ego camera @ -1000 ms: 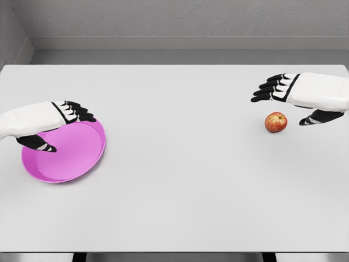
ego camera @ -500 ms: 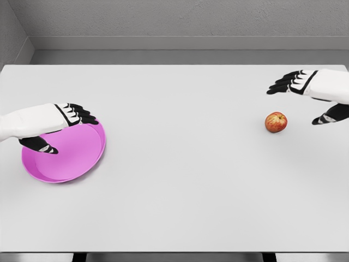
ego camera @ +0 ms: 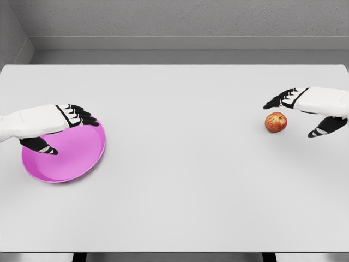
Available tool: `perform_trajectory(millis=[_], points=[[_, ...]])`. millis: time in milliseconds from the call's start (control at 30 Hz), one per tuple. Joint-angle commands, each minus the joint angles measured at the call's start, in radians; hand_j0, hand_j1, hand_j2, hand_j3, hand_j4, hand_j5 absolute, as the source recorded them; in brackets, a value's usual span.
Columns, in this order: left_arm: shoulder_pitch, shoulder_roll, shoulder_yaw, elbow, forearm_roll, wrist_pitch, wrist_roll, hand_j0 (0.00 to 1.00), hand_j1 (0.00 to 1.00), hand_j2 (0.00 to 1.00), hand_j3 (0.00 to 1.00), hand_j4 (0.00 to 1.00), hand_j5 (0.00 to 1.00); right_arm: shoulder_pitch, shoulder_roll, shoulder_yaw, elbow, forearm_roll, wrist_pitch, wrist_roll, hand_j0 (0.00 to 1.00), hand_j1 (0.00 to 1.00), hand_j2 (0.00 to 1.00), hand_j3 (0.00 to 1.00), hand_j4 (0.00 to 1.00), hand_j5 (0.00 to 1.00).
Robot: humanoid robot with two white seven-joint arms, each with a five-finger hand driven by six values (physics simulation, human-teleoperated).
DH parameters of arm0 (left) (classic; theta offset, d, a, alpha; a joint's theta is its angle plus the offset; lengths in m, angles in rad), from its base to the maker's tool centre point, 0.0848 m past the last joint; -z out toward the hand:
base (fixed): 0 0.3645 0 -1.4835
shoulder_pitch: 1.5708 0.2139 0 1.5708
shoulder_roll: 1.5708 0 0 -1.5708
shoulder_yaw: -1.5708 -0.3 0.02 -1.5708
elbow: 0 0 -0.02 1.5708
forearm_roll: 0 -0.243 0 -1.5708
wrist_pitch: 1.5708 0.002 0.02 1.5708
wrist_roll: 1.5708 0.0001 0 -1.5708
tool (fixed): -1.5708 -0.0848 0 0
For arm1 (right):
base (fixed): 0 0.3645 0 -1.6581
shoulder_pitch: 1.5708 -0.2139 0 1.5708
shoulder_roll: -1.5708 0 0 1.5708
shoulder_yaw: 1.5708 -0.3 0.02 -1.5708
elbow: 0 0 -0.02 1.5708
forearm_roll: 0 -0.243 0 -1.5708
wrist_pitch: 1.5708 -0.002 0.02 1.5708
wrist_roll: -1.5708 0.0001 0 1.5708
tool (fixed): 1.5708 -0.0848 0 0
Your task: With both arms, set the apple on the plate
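The right hand (ego camera: 308,109) has dropped back toward the small red-yellow apple (ego camera: 276,121) on the white bench (ego camera: 191,164), fingers spread, ready to grasp; the left hand (ego camera: 52,126), fingers spread too, hovers over the round magenta plate (ego camera: 71,161).

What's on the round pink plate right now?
Nothing lies on the round pink plate; the left hand, fingers open, hovers over its far part, hiding that rim. The red apple sits elsewhere.

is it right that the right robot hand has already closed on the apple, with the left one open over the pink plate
Not quite. In the head view the right robot hand is open beside the apple, which sits on the table ungrasped, with a gap between them. The rest holds: the left robot hand is open over the pink plate.
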Motion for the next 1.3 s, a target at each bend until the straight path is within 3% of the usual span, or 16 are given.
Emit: perform_trajectory(millis=[0,433,700,900,1267], points=[[0.000,0.001,0.000,0.001,0.006,0.002,-0.002,1.00,1.00,1.00,1.00,1.00,1.00,0.000,0.020,0.003,0.007,0.010,0.047,0.000,1.00,1.00,1.00,1.00,1.00,1.00],[-0.006,0.001,-0.005,0.001,-0.001,0.002,-0.002,1.00,1.00,1.00,1.00,1.00,1.00,-0.023,0.130,0.025,0.127,0.010,0.048,0.000,1.00,1.00,1.00,1.00,1.00,1.00],[-0.008,-0.002,-0.005,0.001,-0.001,0.002,-0.010,1.00,1.00,1.00,1.00,1.00,1.00,-0.040,0.139,0.082,0.145,0.036,0.048,0.000,1.00,1.00,1.00,1.00,1.00,1.00],[-0.008,-0.008,-0.005,0.001,-0.001,0.002,-0.020,1.00,1.00,1.00,1.00,1.00,1.00,-0.058,0.196,0.092,0.222,0.056,0.048,0.000,1.00,1.00,1.00,1.00,1.00,1.00],[-0.008,-0.016,-0.006,0.001,-0.003,0.002,-0.022,1.00,1.00,1.00,1.00,1.00,1.00,-0.067,0.215,0.092,0.306,0.071,0.024,0.000,1.00,1.00,1.00,1.00,1.00,1.00]])
